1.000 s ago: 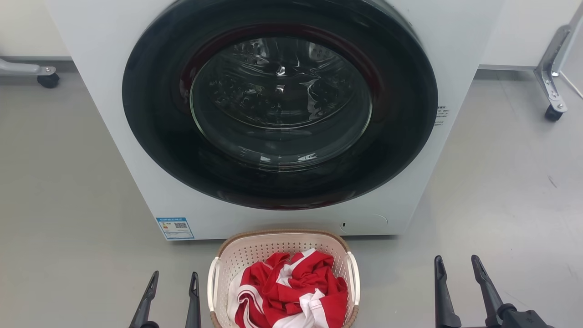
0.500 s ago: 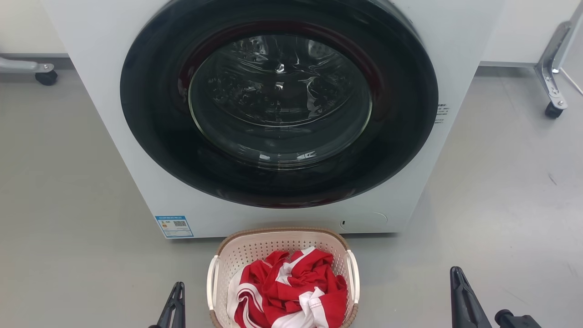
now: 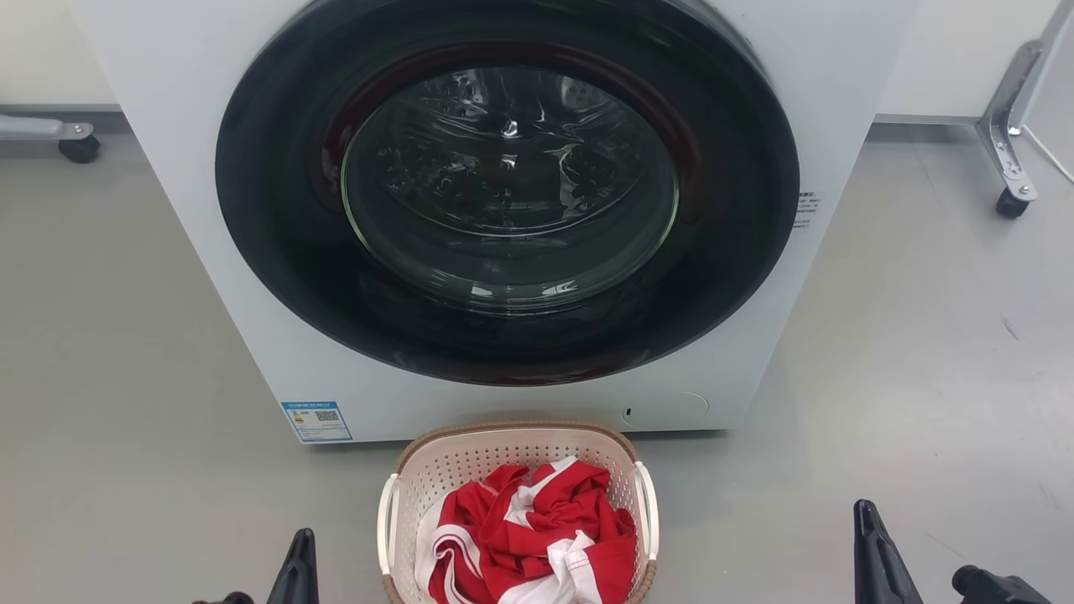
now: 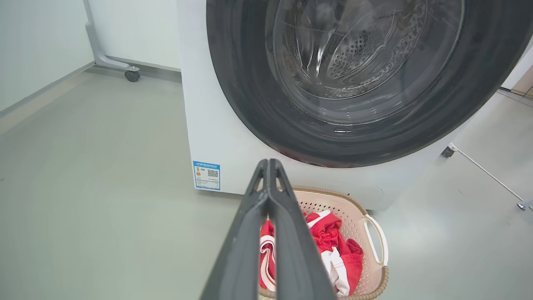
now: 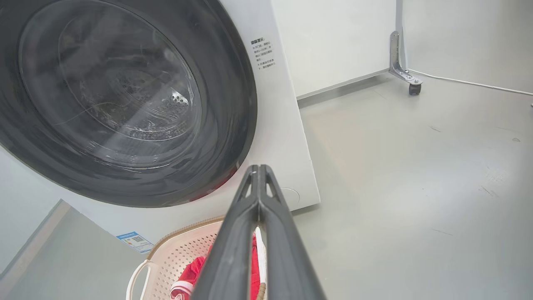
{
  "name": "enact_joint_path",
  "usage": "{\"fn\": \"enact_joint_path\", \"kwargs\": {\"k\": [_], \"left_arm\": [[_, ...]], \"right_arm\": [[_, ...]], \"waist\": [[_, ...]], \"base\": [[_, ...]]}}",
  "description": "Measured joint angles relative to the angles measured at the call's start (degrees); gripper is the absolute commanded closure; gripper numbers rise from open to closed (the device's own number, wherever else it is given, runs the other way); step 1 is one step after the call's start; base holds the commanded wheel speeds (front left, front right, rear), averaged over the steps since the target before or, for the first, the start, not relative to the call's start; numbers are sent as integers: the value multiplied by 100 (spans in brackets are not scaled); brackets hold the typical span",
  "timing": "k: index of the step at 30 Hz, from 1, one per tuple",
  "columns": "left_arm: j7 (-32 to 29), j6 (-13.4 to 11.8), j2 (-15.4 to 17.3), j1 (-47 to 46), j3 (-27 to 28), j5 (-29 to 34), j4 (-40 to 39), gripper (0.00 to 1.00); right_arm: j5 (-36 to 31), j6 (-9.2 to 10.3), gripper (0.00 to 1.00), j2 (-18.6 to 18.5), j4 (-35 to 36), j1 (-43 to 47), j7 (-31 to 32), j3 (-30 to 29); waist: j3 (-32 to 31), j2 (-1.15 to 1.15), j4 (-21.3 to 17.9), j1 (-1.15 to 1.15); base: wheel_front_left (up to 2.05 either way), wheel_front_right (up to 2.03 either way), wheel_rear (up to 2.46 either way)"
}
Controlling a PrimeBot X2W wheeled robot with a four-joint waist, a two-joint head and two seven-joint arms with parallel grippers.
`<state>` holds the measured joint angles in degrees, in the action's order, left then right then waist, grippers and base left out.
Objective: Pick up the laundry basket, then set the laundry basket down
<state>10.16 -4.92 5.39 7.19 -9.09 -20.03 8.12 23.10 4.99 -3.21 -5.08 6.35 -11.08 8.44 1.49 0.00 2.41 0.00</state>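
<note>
Progress: none so far, by my read. Far left, the left gripper [image 4: 269, 164] hangs low beside the laundry basket [image 3: 512, 429], fingers pinched tip to tip with nothing between them, clear of the left handle [image 3: 388, 520]. The laundry basket sits on the floor [image 3: 126, 377] directly in front of the washer [image 3: 377, 403], centred under the door [image 3: 508, 193], back rim just beside the washer's base; touching or not, can't tell. A red-and-white garment [image 3: 537, 537] is bunched inside. The right handle [image 3: 648, 512] is free too. The right gripper [image 5: 258, 168] is low on that side, farther off than the left one, fingers also closed on nothing.

Remaining: spread both sets of fingers, move in on the handles, grip, lift, set down. So the whole job. Load is soft cloth, probably light; thin plastic handles may flex.

Room: castor foot [image 3: 80, 149] far left by the white wall [image 3: 42, 50], smooth grey floor with faint scuffs, blue label [image 3: 316, 421] on the washer's lower left corner, door shut, second castor leg [image 3: 1007, 159] and a white cable [image 3: 1049, 155] far right.
</note>
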Motion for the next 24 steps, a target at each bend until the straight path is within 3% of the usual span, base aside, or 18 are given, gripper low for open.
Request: {"fn": "enact_joint_path", "kwargs": {"k": [24], "left_arm": [[-565, 370, -60, -363, 474, -2241, 256, 100]], "right_arm": [[2135, -360, 100, 29, -364, -360, 598, -509]], "waist": [[-44, 0, -74, 0]], "base": [[0, 0, 0]]}}
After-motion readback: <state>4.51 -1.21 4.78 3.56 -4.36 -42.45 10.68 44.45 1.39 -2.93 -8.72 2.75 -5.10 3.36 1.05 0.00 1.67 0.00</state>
